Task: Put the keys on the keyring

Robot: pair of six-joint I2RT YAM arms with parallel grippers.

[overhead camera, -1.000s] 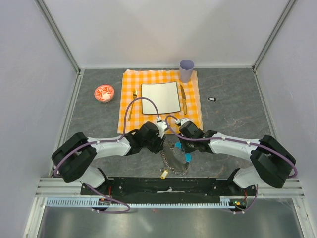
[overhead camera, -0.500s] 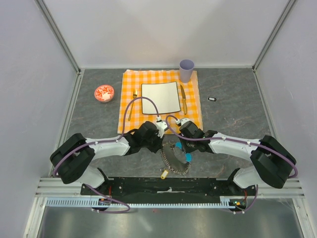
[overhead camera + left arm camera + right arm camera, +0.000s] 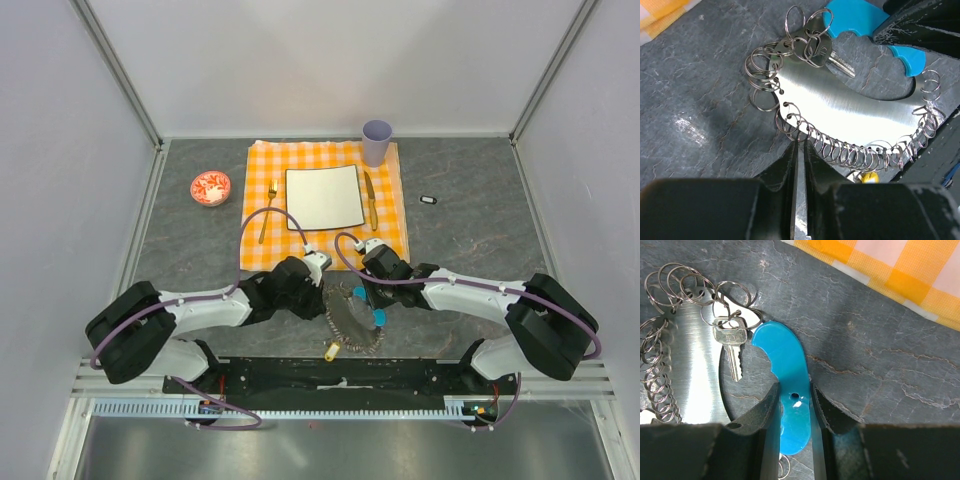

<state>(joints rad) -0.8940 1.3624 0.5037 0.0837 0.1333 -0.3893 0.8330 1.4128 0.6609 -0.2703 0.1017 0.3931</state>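
Nearest the bases, the left gripper point(image 3: 798, 143), its jaws drawn to a slit, meets a ring point(image 3: 796, 131) on the steel crescent's point(image 3: 840, 107) edge, while the right gripper point(image 3: 793, 388) clamps the blue tag point(image 3: 782, 356), with a key point(image 3: 731, 347) on a ring just beside it.

We saw the top view bright and evenly lit, with only soft shadows beneath the arms point(image 3: 200, 305). At the left wrist, glare washed across the curved steel sheet point(image 3: 840, 107) and a pale sheen lay on the table point(image 3: 685, 125). Close to their lenses, the left hand point(image 3: 799, 146) and right hand point(image 3: 792, 392) were dark and blurred.
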